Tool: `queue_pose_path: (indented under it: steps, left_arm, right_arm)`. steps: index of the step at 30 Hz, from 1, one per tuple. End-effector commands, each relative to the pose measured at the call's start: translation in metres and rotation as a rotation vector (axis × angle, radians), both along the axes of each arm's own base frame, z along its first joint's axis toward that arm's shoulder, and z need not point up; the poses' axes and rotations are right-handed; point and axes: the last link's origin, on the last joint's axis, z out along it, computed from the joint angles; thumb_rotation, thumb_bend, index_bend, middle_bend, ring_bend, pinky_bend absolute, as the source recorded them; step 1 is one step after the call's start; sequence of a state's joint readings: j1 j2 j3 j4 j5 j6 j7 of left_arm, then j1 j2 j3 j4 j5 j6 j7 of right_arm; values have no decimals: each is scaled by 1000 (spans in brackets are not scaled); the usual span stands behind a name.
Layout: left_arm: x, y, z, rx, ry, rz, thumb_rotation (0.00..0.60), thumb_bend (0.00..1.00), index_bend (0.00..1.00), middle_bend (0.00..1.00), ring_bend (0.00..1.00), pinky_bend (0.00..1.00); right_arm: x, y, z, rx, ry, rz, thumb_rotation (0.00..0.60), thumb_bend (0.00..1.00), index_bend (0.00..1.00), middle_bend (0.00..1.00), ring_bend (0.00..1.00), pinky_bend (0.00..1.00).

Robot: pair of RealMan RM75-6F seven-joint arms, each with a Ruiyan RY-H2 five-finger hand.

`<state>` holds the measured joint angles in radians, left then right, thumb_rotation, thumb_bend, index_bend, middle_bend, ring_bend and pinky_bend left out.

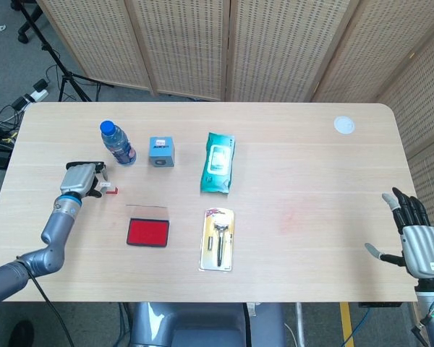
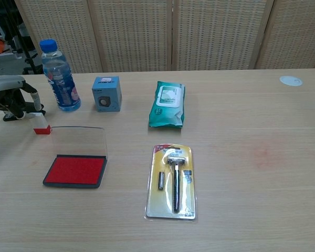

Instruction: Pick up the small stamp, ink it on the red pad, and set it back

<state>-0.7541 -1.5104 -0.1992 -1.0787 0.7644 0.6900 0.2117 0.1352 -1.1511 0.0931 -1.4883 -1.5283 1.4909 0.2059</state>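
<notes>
L hand [image 2: 13,94] fingers [image 2: 35,101] on small stamp [image 2: 41,126], red pad [image 2: 75,170] nearby

left hand [image 2: 10,97] — cut by chest frame edge; grip on small stamp [image 2: 41,125] unclear | right hand [image 1: 416,242] — wrist cropped

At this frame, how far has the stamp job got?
Nothing finished yet. The left hand has its fingers at the small white-and-red stamp, which sits on the table; a grip isn't clear. Lifting, inking on the open red ink pad and returning it remain. The right hand is idle.
</notes>
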Motion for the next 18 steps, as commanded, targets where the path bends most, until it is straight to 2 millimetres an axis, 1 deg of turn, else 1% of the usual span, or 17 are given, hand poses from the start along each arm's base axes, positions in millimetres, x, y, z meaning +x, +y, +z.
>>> queue_pose_path:
  steps: [1, 11, 18]
  left_arm:
    - [0, 1, -2, 3, 7, -5, 600, 336, 498, 1000, 1000, 919]
    - [-4, 2, -7, -8, 26, 11, 600, 335, 500, 1000, 1000, 919]
    - [-2, 3, -9, -9, 32, 17, 600, 334, 509, 1000, 1000, 919]
  right_arm:
    - [0, 0, 0, 1, -1, 0, 600, 0, 0, 0, 0, 0]
    - [-2, -1, 1, 0, -7, -7, 600, 0, 0, 0, 0, 0]
    - [-2, 0, 2, -2, -14, -5, 600, 0, 0, 0, 0, 0]
